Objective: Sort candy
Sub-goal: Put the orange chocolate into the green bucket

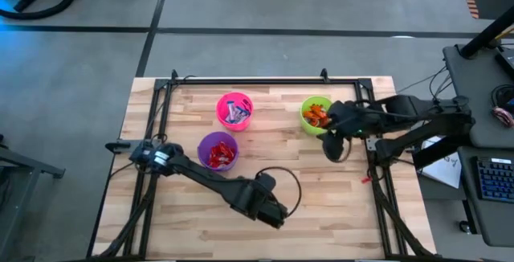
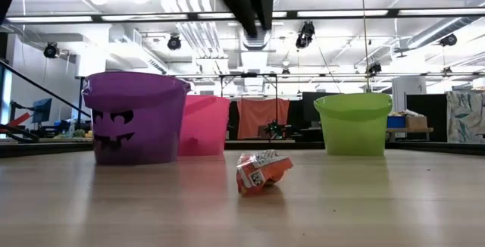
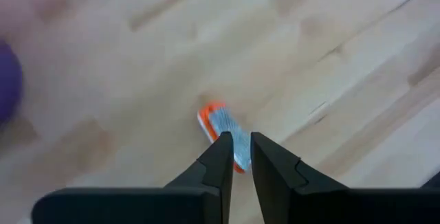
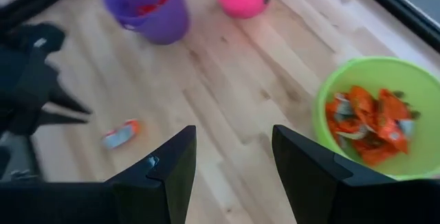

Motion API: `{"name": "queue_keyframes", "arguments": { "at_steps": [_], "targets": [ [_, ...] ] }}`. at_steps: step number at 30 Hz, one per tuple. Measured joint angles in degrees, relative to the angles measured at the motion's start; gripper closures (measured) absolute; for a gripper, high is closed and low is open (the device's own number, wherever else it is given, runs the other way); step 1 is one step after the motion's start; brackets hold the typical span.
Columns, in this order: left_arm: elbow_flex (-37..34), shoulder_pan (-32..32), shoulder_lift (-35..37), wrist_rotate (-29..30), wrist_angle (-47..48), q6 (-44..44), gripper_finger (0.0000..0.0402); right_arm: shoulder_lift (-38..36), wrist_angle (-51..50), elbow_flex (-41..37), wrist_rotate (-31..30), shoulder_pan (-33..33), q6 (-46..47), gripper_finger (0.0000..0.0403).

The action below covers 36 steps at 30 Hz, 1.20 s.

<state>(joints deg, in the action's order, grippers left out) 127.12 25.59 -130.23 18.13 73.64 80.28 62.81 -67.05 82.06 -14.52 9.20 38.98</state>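
High: left gripper [image 1: 281, 211] sits over the front-mid table, candy hidden under it. Right gripper [image 1: 333, 145] is just beside the green cup [image 1: 306, 116].

Low: orange candy [image 2: 262, 173] lies alone on the wood, left fingers [image 2: 250, 8] well above it. Printed code patch on wrapper, unreadable.

L wrist: jaws narrow, nothing between them, candy [image 3: 225, 134] just past the tips. Risk: closing too high = miss or flick.

R wrist: jaws wide, empty, green cup [image 4: 405, 80] of orange candy off to one side. No brand legible.
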Motion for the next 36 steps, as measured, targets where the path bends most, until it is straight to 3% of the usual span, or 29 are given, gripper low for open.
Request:
{"name": "queue_keyframes", "arguments": {
  "at_steps": [5,23,28,36],
  "targets": [
    [7.8,-1.8,0.1,2.9,2.4,-9.7,0.0366,-2.0,2.5,0.0,-0.1,4.8,0.9,0.0220],
    [7.6,-4.1,8.8,2.0,-12.2,-32.4,0.0366,-3.0,3.7,0.0,-1.4,14.5,4.0,0.0220],
    [7.5,-4.1,12.1,1.9,-17.6,-44.6,0.0366,-3.1,7.6,-0.1,-4.3,16.8,1.9,0.0220],
    [7.5,-4.6,15.3,1.9,-18.0,-55.7,0.0366,-2.9,14.2,-0.8,-6.4,17.8,-0.8,0.0220]
  ]
}}
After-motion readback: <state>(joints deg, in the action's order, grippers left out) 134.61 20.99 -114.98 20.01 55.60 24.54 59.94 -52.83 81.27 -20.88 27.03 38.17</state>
